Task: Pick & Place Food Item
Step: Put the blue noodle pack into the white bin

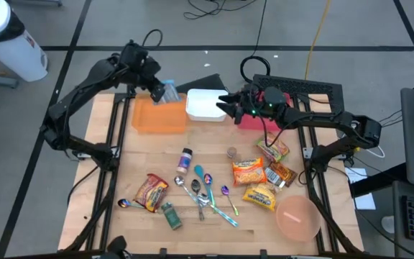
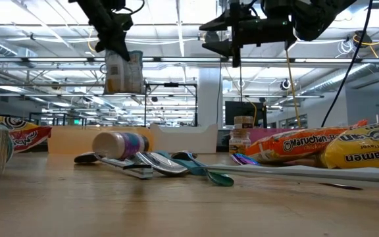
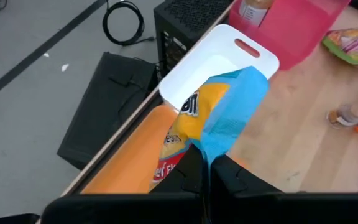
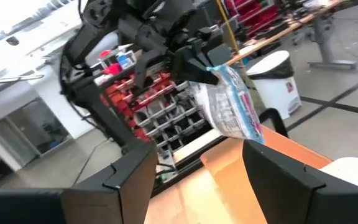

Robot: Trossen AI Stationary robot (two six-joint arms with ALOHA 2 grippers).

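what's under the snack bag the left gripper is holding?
The snack bag hangs from the shut left gripper above the orange tray. The tray floor directly beneath is hidden by the bag.

Two black jointed arms [image 1: 85, 86] — dark cabling; green light.

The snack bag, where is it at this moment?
In the high view the snack bag hangs from the left end effector, above the orange bin at the table's far left, beside the white bin.

Pale wooden table [image 1: 207, 155] with visible grain; glossy plastic snack bag [image 3: 219, 115]; smooth plastic orange tray [image 1: 157, 119]; shiny metal spoons [image 1: 192, 188].
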